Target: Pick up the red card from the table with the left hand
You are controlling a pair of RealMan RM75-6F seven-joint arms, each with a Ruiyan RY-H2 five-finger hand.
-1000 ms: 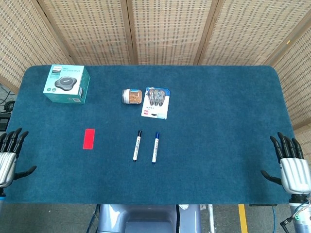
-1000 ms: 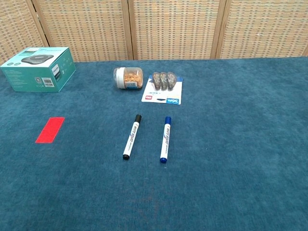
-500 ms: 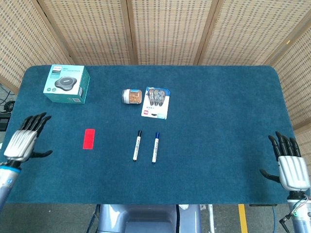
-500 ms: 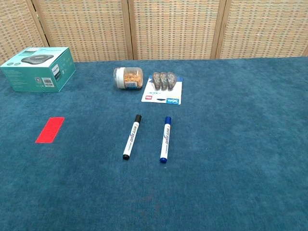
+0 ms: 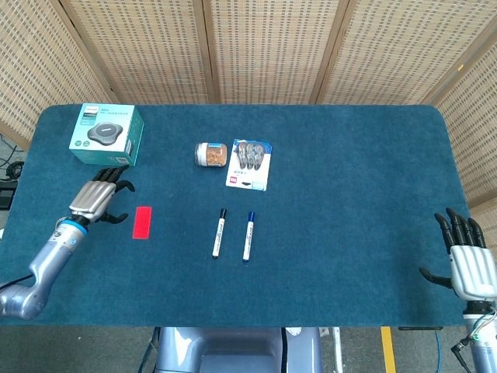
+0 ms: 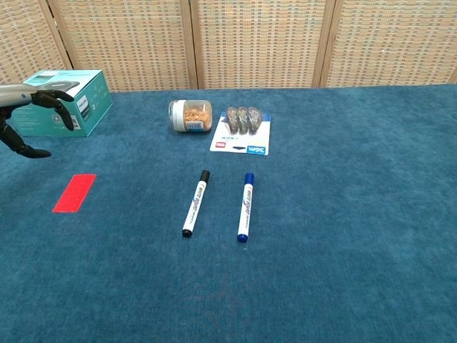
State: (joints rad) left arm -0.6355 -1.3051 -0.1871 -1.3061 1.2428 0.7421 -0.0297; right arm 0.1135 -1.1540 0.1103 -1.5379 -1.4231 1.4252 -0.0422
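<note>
The red card lies flat on the blue table cloth at the left, also seen in the chest view as the red card. My left hand hovers just left of and slightly behind it, fingers spread and holding nothing; the chest view shows the left hand at the left edge, above the cloth. My right hand stays at the table's front right corner, fingers apart and empty.
A teal box stands at the back left, close behind my left hand. A jar lies on its side next to a blister pack. A black marker and a blue marker lie mid-table.
My left arm has swung in from the table's left edge toward the red card, now reaching over the cloth. The right hand has barely shifted.
</note>
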